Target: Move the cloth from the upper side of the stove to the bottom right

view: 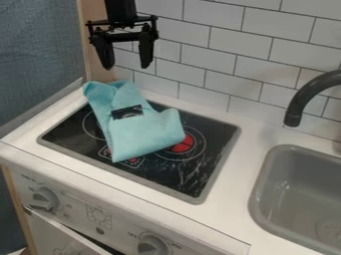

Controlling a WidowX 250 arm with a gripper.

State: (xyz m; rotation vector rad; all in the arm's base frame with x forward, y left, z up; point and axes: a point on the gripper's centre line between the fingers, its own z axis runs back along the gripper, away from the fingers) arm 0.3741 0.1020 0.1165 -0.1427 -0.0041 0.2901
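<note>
Principal risk, a shallow grasp: the cloth [143, 137] lay loosely folded and nearly flat on the far left and middle of the stove [190, 177], so the tool [126, 66] could have pinched a single layer, causing the folds to open or the cloth to slip out in transit. Second risk, a missed grasp: a gap between the folds exposed the dark cooking surface, and a descent aimed there could have pressed on hard glass and closed on little fabric. Third risk, at the far left: one end of the cloth extended past the stove's edge onto the tabletop [230, 216], near the tiled wall [240, 47]; a grasp taken there would likely have left the broad near part trailing across the surface. Fourth risk, placement: too long a travel to the right could have draped the cloth over the sink [263, 182], and too near a release could have let it hang over the front edge.

Pose: the arm [120, 12] entered from the top edge, left of centre, and pointed down. The tool hung above the cloth's far end, clear of it, with its fingers spread apart and nothing between them.
</note>
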